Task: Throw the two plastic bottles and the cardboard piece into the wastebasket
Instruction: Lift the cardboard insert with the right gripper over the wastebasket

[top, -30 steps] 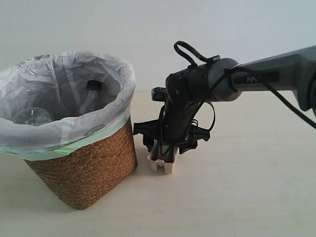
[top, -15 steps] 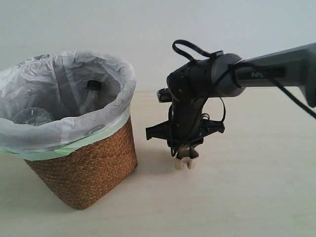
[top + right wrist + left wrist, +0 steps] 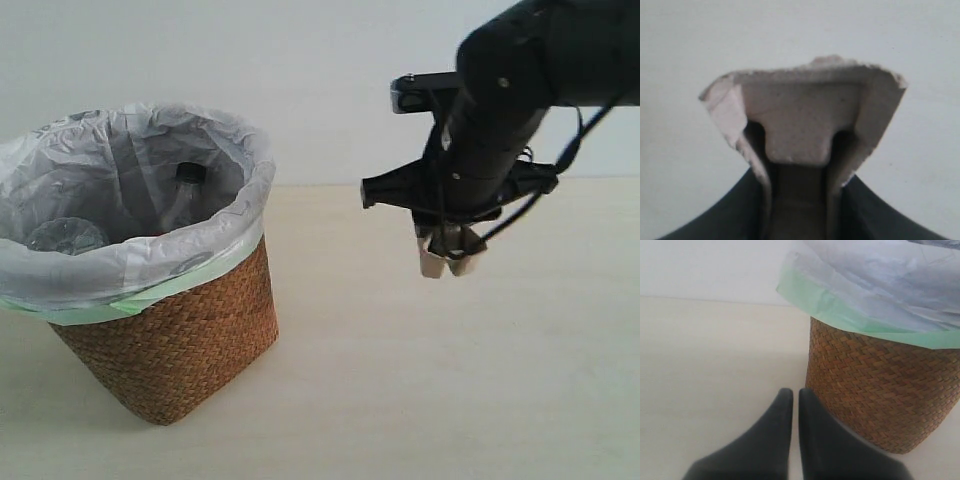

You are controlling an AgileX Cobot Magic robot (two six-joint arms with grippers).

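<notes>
Pale table [image 3: 400,400]; wastebasket [image 3: 170,350] near left edge, two plastic bottles [image 3: 183,200] already inside; cardboard piece [image 3: 431,264] outstanding, clamped in right gripper [image 3: 447,248], aloft nearer right edge; left gripper [image 3: 791,402] pressed together, empty, beside wastebasket.

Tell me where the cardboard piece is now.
In the exterior view the cardboard piece hangs in the right gripper, above the table, right of the wastebasket and clear of it.

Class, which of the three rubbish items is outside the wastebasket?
The cardboard piece, held in the air by the right gripper; the black-capped bottle and the other clear bottle sit inside the wastebasket.
</notes>
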